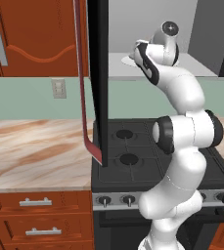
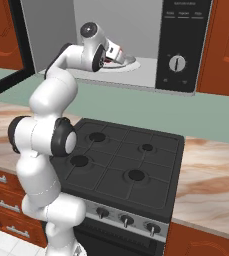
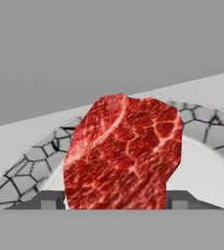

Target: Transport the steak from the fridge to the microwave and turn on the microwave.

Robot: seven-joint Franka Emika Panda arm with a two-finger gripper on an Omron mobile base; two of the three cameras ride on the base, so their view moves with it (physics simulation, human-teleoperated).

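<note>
Red steak (image 3: 123,154) sits centre frame in the hand view, between the gripper (image 3: 116,201) tips over the microwave (image 2: 183,47) plate (image 3: 201,124); whether the jaws still pinch it I cannot tell. Best to open fully, then withdraw straight back, clear of the door (image 1: 98,78)

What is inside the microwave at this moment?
Inside the microwave the hand reaches over the round plate. The hand view shows the steak between its fingertips, above the plate. The steak covers the plate's middle, so whether it rests there is unclear.
</note>
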